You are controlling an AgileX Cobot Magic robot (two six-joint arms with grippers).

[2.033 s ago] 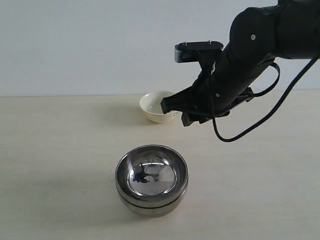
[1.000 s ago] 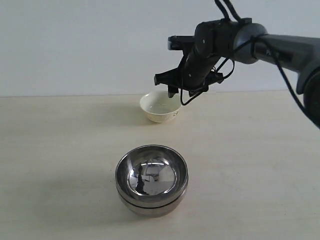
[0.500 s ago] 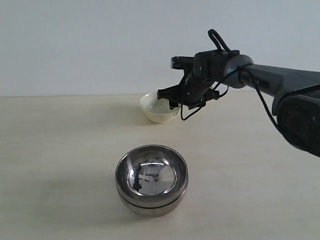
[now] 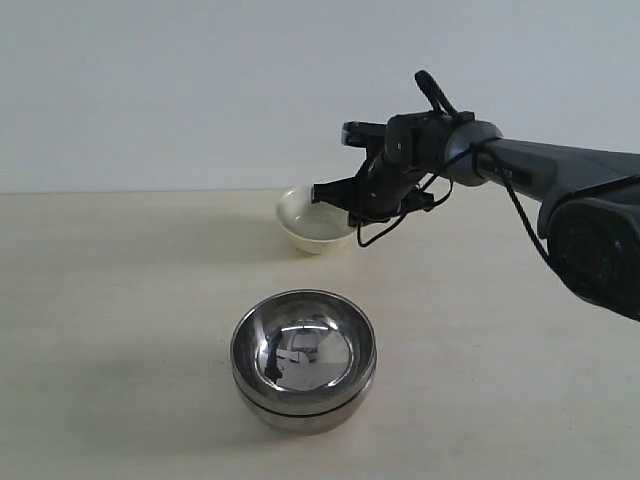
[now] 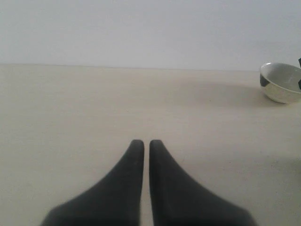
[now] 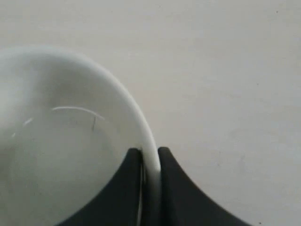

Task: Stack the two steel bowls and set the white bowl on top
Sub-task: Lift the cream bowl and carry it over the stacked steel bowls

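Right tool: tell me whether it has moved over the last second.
Yes. Against the unmoved steel bowls, the right tool has dropped lower, onto the white bowl's rim.

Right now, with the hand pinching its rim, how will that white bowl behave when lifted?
The white bowl looks rigid and glossy, so probably slippery. The right hand grips only one rim spot, so it may tilt.

Bright, even light casts faint shadows; the steel bowls (image 4: 303, 355) gleam; wrist views look soft.
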